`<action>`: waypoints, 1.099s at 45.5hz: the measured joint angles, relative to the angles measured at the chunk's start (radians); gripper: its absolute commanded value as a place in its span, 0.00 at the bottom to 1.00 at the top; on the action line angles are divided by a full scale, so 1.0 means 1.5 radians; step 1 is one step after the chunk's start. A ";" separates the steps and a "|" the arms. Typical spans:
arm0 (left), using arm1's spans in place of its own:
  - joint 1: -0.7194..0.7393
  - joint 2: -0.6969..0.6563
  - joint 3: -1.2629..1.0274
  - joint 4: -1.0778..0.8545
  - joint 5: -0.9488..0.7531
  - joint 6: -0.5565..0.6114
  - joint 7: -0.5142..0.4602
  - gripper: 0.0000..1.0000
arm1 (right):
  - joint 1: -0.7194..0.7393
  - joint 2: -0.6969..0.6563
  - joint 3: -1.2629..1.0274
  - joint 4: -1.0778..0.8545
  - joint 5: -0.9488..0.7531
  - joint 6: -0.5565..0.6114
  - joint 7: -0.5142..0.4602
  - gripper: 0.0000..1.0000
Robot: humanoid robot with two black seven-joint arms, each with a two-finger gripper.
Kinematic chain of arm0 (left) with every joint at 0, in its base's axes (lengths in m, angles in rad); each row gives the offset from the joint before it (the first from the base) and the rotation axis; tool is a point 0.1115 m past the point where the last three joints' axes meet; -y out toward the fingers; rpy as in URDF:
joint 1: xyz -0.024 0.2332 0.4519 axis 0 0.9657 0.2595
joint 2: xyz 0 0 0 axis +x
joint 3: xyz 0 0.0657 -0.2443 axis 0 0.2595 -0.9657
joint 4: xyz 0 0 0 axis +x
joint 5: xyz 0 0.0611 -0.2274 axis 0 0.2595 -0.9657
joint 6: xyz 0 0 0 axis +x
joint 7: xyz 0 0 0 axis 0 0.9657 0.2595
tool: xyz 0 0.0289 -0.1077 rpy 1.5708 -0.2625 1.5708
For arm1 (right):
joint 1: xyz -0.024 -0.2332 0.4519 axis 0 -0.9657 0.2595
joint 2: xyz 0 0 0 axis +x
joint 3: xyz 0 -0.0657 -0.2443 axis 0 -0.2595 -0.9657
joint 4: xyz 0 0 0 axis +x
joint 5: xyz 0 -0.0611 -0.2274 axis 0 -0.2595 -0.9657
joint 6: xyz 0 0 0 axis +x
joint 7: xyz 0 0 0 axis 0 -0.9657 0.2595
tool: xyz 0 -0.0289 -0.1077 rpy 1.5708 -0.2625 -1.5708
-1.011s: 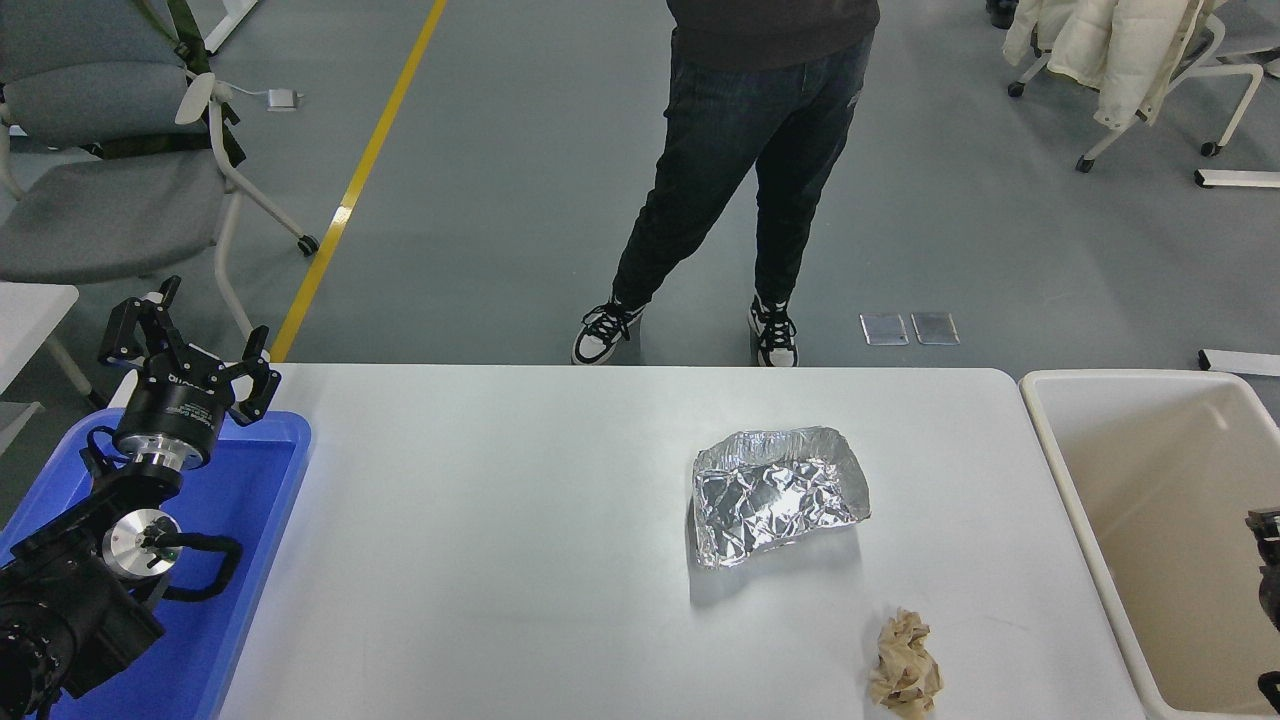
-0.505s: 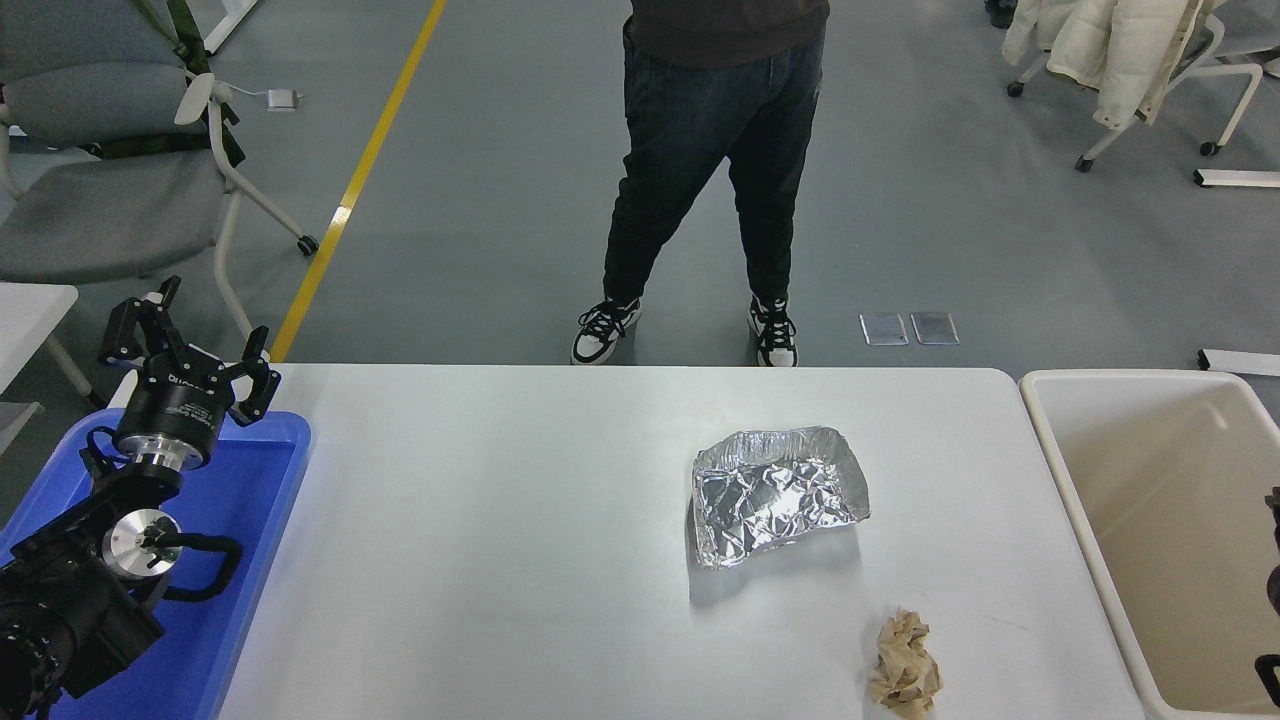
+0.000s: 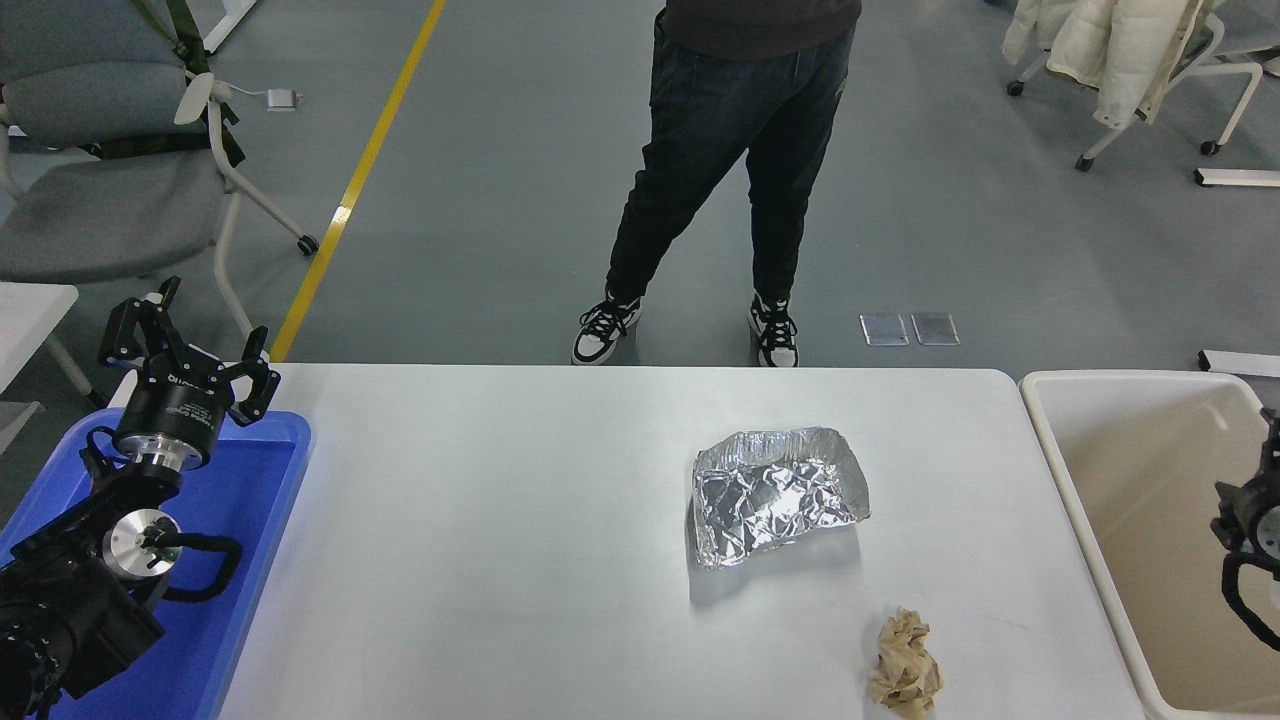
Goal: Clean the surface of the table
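- The blue plastic tray (image 3: 255, 560) is sitting at the left end of the table surface (image 3: 500, 560), and nothing but the parked left arm is showing over it.
- The left gripper (image 3: 185, 345) is hovering above the tray's far edge with its fingers spread apart and nothing between them.
- The beige plastic tub (image 3: 1120, 480) is standing just off the table's right end; its visible interior is showing bare walls and floor.
- The right gripper (image 3: 1250, 510) is poking in over the tub at the right edge; whether its fingers are released or clenched cannot be told.
- A crumpled foil tray (image 3: 775, 495) is lying open and empty right of the table's middle, with a wad of brown paper (image 3: 905, 665) near the front edge, apart from it.
- A person (image 3: 740, 150) is standing at the far side.
- Compared with a second ago, the right arm is reaching further into view and higher over the tub, and the person's legs are shifting slightly; foil and paper are staying put.
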 measured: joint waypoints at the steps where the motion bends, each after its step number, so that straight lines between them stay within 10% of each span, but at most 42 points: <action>1: 0.000 0.000 0.000 0.000 0.000 0.000 0.000 1.00 | -0.002 -0.002 0.011 0.012 0.000 0.007 0.000 1.00; 50: 0.000 0.000 0.000 0.000 0.001 -0.003 0.000 1.00 | -0.062 0.138 0.204 0.136 -0.056 0.126 0.154 1.00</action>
